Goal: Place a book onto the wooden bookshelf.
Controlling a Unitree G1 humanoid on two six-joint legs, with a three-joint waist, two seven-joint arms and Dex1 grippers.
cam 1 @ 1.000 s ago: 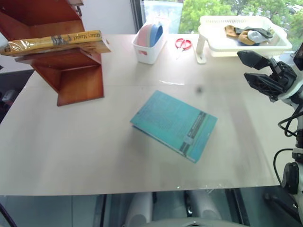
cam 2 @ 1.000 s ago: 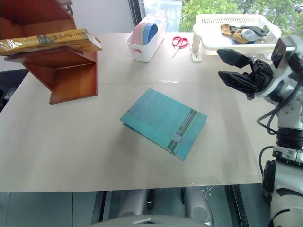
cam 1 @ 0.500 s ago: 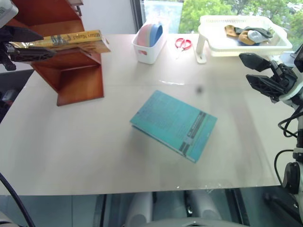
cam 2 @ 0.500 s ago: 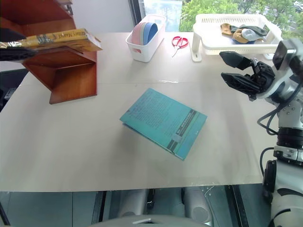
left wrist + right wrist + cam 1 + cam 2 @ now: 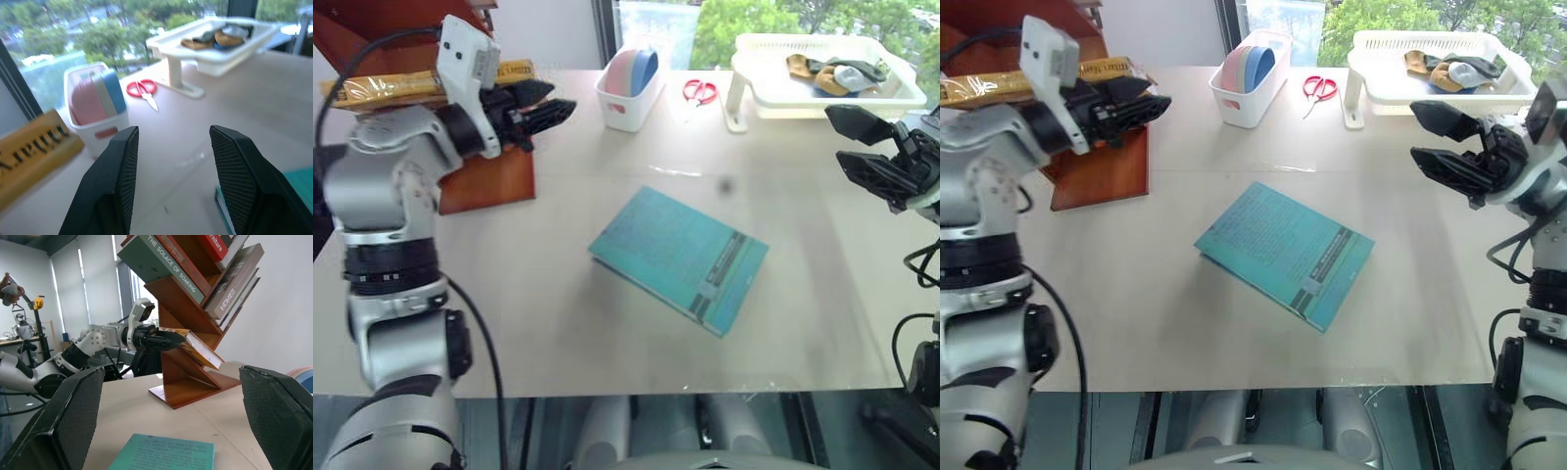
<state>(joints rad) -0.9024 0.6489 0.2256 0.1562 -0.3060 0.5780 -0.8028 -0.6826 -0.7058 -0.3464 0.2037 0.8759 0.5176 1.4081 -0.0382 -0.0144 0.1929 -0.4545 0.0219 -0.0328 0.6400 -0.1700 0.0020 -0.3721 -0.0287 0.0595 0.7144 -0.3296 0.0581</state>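
The yellow-orange paperback book (image 5: 391, 86) lies flat on a shelf of the reddish-brown wooden bookshelf (image 5: 484, 181), just behind the left claw (image 5: 548, 108), which is released and empty. Well apart, the right claw (image 5: 862, 147) hovers released over the beige table (image 5: 558, 313).

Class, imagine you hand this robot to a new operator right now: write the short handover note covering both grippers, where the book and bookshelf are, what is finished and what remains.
Left gripper: open, holding nothing, beside the shelved book's near end, pointing toward the white bin.
Right gripper: open, holding nothing, above the table's right side.
Book: the yellow one lies flat on a lower shelf of the wooden bookshelf, its end sticking out past the shelf edge.
Done: the book appears to be on the bookshelf.
Left: perhaps check that it sits securely. The teal book lies flat mid-table, untouched.
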